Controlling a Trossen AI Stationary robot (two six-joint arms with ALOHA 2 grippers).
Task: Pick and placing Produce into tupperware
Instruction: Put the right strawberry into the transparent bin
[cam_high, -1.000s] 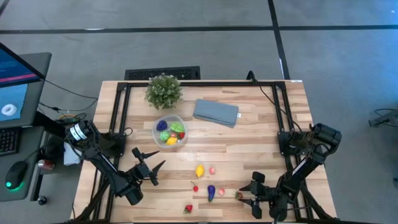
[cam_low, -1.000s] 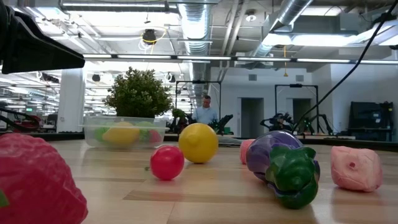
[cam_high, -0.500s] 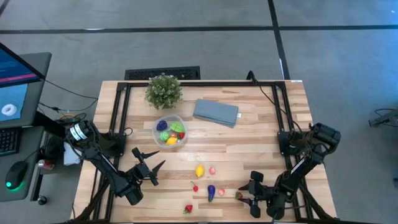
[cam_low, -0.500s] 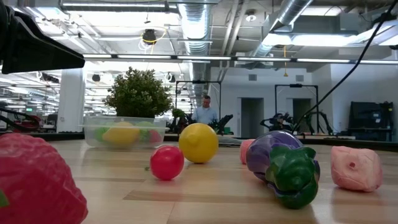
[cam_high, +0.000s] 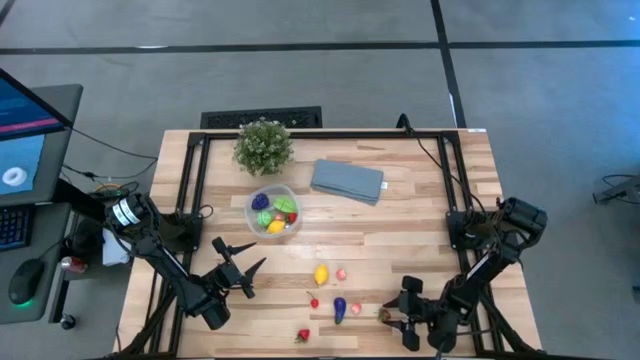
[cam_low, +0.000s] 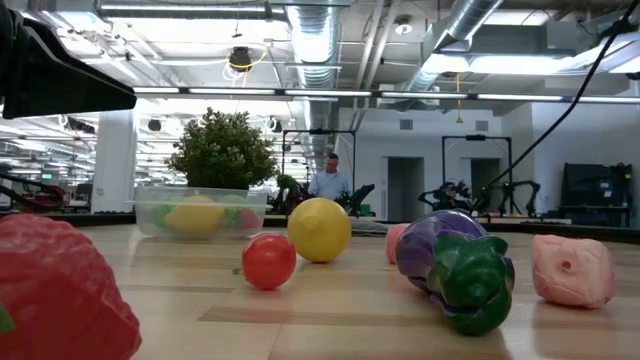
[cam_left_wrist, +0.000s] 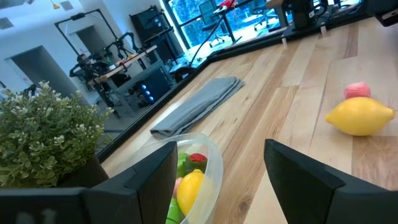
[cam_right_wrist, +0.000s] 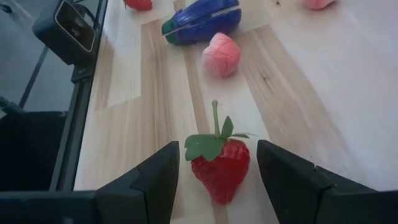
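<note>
Pale wooden slatted table (cam_high: 420, 215) on grey floor; open workshop beyond. Small round clear plastic tupperware (cam_high: 273, 211) sits at the plant's six o'clock, holding several toy pieces. Right gripper (cam_right_wrist: 214, 177) spread open around a red toy strawberry (cam_right_wrist: 219, 163), untouched; its wrist view and the high view show that. Left gripper (cam_high: 238, 266) open, idle near the table's eight o'clock.

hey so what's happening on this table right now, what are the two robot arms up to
The robot is sorting tiny toy produce into a small round clear plastic container, which already holds a few pieces. The right gripper sits low at the table's near edge, fingers open on either side of a red toy strawberry but not closed on it. The left gripper waits open, holding nothing, and points toward the container. A yellow toy lemon, a purple toy eggplant and several small red and pink pieces lie loose on the wood.
</note>
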